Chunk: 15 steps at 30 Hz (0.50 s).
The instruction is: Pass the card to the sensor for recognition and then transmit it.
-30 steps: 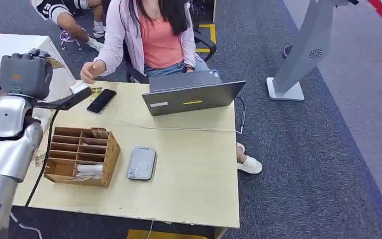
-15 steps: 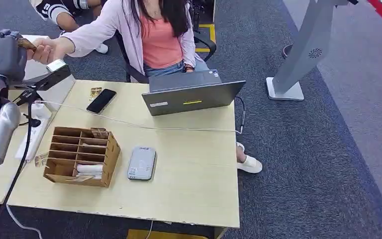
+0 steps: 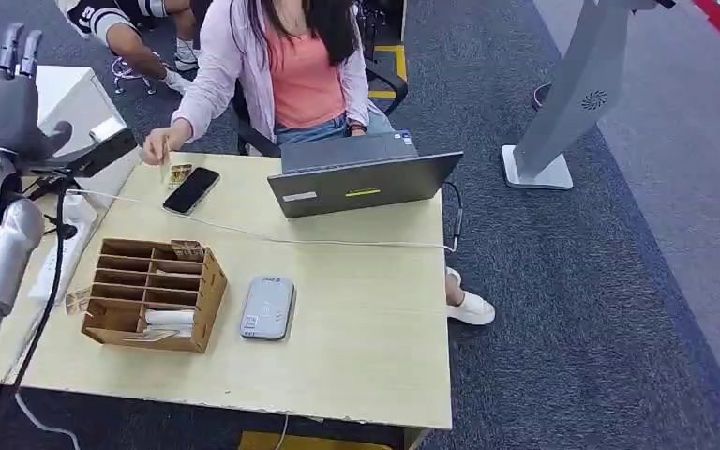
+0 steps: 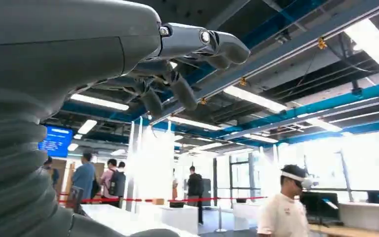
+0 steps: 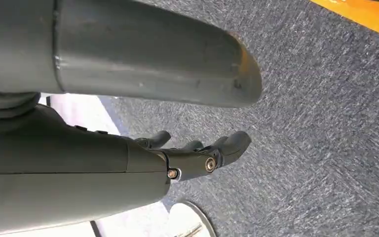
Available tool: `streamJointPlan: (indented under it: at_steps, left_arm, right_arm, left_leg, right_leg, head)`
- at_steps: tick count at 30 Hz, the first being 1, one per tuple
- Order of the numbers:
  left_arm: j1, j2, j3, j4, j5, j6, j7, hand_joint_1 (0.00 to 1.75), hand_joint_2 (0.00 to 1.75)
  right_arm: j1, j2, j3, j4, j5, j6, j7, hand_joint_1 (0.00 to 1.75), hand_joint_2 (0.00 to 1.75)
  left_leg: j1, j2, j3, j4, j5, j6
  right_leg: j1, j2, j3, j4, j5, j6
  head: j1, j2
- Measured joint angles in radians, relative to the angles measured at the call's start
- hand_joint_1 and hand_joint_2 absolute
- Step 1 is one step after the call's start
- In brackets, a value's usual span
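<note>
Two hands belong to the robot. Its left hand (image 3: 2, 89) is raised at the far left of the head view with fingers upright, spread apart and holding nothing; the left wrist view shows the same hand (image 4: 177, 64) with its fingers loosely extended against a ceiling of blue beams and strip lights. The right hand (image 5: 197, 153) hangs over grey carpet, fingers slightly curved and apart, nothing in them.

Nearest on the pale wooden table (image 3: 356, 347) stands a brown compartment box (image 3: 155, 293) with a small white roll in a lower slot, and just beside it lies a grey flat device (image 3: 267, 307). A white cable (image 3: 319, 242) crosses the tabletop behind them. Farther back sit an open grey laptop (image 3: 361, 183) and a black phone (image 3: 191, 189). At the table's far left corner the card (image 3: 180, 174) is near the phone, held in the fingers of a seated person's hand (image 3: 157, 145). A dark sensor arm (image 3: 89, 155) reaches over the left edge, near the robot's wrist.

Beyond the table, dark grey carpet (image 3: 572, 309) spreads out, with a grey stand (image 3: 572, 103) on its base at right.
</note>
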Motion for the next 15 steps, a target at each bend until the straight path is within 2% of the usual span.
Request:
streamJointPlan:
  at_steps: [4,8,15]
  left_arm:
    - [0.179,-0.034,0.000,-0.200,0.050,0.003,-0.033,0.00,1.75]
    - [0.426,-0.060,-0.029,-0.487,0.030,-0.022,0.000,0.00,1.75]
    - [0.700,-0.061,-0.105,-0.792,0.016,-0.053,-0.003,0.00,1.75]
  right_arm:
    - [0.000,0.000,-0.005,0.000,-0.009,-0.012,0.002,0.00,0.00]
    - [0.001,0.001,-0.026,0.000,-0.032,-0.030,0.003,0.00,0.00]
    - [0.004,0.006,-0.065,0.000,-0.073,-0.051,0.011,0.00,0.00]
  left_leg:
    - [-0.002,0.000,0.000,0.000,0.000,0.000]
    - [-0.002,0.003,0.000,0.000,-0.002,0.001]
    - [-0.002,0.004,-0.002,-0.001,-0.002,0.001]
  right_leg:
    - [-0.001,0.001,0.000,0.000,0.000,0.000]
    - [-0.002,0.003,-0.002,-0.001,0.000,0.000]
    - [-0.002,0.003,-0.004,-0.001,-0.001,0.001]
  head:
    - [0.000,0.000]
    - [0.000,0.000]
    - [0.000,0.000]
